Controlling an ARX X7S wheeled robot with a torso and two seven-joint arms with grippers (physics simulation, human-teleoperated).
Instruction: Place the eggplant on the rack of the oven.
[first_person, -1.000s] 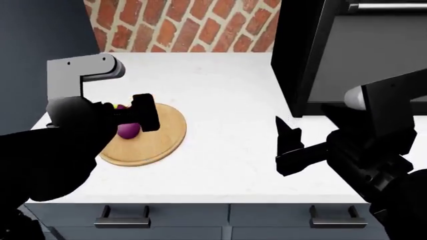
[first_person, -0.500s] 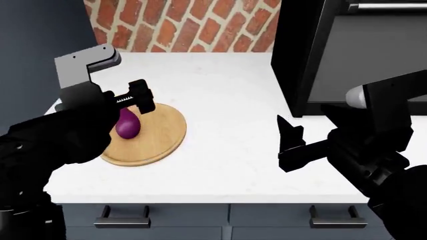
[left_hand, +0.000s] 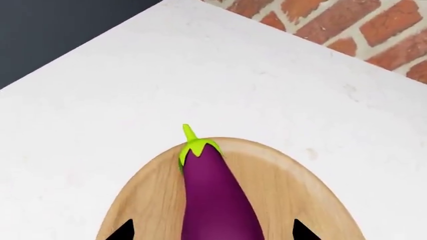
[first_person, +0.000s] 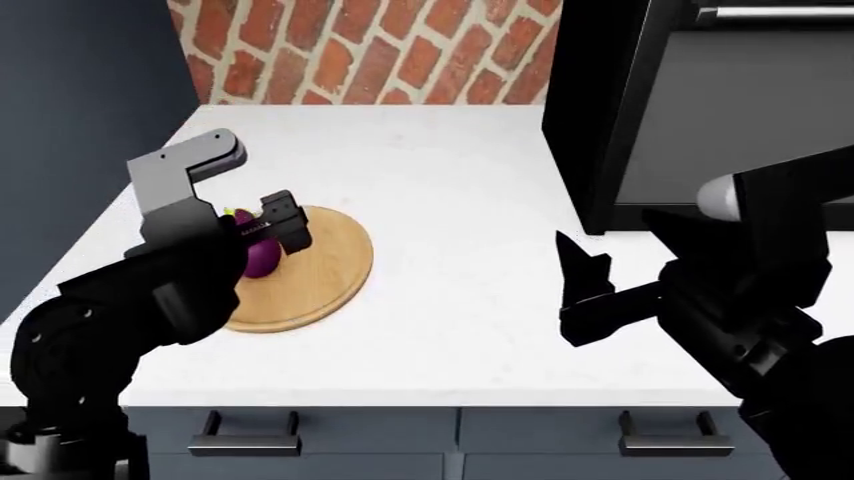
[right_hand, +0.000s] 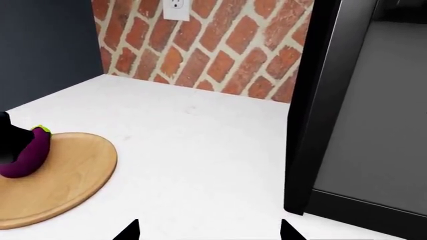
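Eggplant (left_hand: 217, 197) — lying lengthwise on round wooden board (left_hand: 287, 192), stem outward. Left gripper (left_hand: 212, 231) spread open, one fingertip either side, not yet touching. Likely light, firm, glossy-slick — best gripped across the thick middle. Right gripper (right_hand: 208, 229) open, idle near oven (first_person: 694, 110).

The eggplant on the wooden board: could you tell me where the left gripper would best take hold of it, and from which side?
Grip the eggplant across its thick purple middle, coming from above with the left gripper, one fingertip on each long side. It lies flat on the round wooden board, and the stem end tapers, so a hold there would probably slip.
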